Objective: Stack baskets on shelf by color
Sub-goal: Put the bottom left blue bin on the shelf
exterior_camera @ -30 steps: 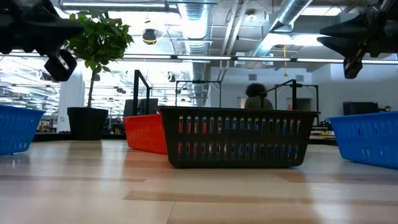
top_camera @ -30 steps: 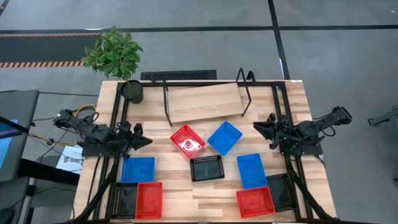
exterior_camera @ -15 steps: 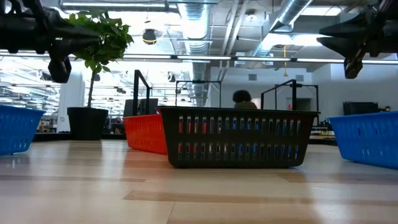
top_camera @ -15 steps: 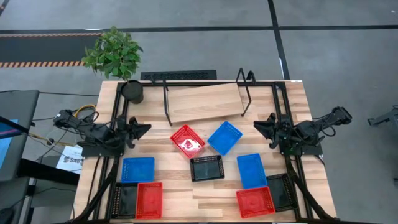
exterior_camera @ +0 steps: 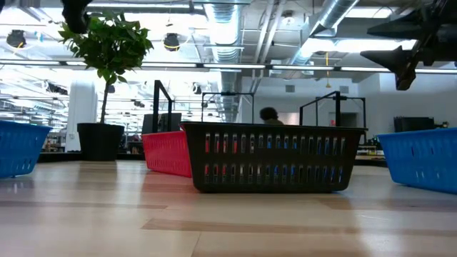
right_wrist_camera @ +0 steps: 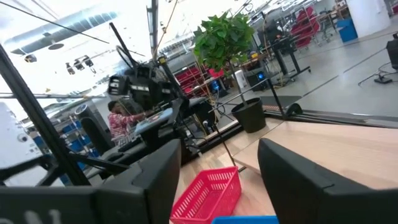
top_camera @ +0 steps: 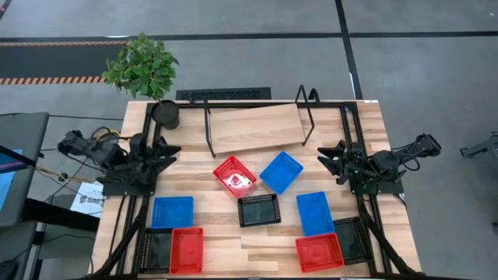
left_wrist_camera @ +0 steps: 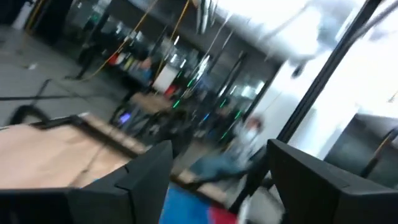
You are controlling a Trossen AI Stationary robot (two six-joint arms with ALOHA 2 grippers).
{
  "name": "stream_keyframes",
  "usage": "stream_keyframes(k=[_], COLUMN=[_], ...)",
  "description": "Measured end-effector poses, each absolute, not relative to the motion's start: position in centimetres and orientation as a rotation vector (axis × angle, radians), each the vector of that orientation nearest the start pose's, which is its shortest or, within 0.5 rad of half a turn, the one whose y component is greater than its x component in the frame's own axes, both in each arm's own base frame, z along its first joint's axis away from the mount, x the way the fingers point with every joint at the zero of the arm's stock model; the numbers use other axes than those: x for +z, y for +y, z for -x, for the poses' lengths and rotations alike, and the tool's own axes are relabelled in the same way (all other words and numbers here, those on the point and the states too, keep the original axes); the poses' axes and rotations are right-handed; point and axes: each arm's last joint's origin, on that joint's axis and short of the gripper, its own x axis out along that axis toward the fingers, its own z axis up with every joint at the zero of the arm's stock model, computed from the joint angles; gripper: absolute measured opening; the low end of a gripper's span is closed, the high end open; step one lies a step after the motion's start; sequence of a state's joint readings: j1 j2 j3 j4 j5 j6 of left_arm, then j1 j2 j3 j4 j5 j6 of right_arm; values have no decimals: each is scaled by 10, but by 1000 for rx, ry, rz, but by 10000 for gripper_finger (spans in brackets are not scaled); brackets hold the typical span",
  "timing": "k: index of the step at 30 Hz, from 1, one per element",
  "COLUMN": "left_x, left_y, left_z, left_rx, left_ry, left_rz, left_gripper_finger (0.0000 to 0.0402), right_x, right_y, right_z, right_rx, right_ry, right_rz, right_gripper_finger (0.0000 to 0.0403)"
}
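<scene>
Left gripper (top_camera: 173, 148) raised over the table's left edge, jaws spread, empty, pointing toward the table's middle. Right gripper (top_camera: 324, 158) raised over the right edge, jaws likewise spread and empty, facing the left one across the table. Shelf (top_camera: 255, 128) at the back of the wooden table (top_camera: 272, 249), its board bare, with a potted plant (top_camera: 145, 70) just beside its left end. Baskets all on the tabletop, none on the shelf: a red basket (top_camera: 235, 176) and a blue basket (top_camera: 281, 172) side by side just in front of the shelf, both turned at an angle; a black basket (top_camera: 258, 210) at the centre, nearer the front; another blue basket (top_camera: 315, 213) to its right; a third blue basket (top_camera: 172, 211) at the left. At the front left corner, a red basket (top_camera: 187, 250) touching a black basket (top_camera: 154, 249) on its outer side; at the front right corner, a red basket (top_camera: 318, 252) touching a black basket (top_camera: 354, 237) on its outer side. In the low view, centre black basket upright and level on the table. A person (exterior_camera: 269, 116) visible in the room behind the table.
</scene>
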State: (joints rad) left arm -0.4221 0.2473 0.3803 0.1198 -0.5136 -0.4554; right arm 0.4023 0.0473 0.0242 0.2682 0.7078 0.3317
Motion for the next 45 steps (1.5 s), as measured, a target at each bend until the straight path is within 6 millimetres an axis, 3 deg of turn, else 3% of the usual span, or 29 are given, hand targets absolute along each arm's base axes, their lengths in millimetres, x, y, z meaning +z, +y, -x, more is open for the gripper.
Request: stream_keyframes(k=[3, 8, 11, 16, 21, 28, 37, 45], left_x=[302, 315, 319, 310, 290, 275, 202, 189], left_y=[-29, -38, -45, -61, -62, -57, -48, -47], left_z=[-99, -115, -128, -159, -163, -154, -132, -127], left_rx=[107, 201, 251, 160, 160, 131, 178, 104], left_ry=[-1, 522, 696, 830, 1092, 1108, 1239, 1286], left_rz=[473, 366, 335, 336, 359, 334, 396, 316], left_gripper_finger=[253, 250, 249, 249, 248, 248, 248, 248], right_x=[192, 192, 192, 191, 190, 189, 186, 185], right_y=[18, 18, 18, 18, 18, 18, 19, 19], right_z=[-90, -90, -90, -90, -90, -91, -91, -91], right_rx=[-268, -268, -268, -270, -271, -271, -272, -274], right_ry=[-259, -260, -257, -249, -236, -226, -196, -188], right_rz=[-458, -459, -457, -452, -454, -448, -430, -424], right_gripper_finger=[246, 245, 245, 245, 245, 245, 245, 245])
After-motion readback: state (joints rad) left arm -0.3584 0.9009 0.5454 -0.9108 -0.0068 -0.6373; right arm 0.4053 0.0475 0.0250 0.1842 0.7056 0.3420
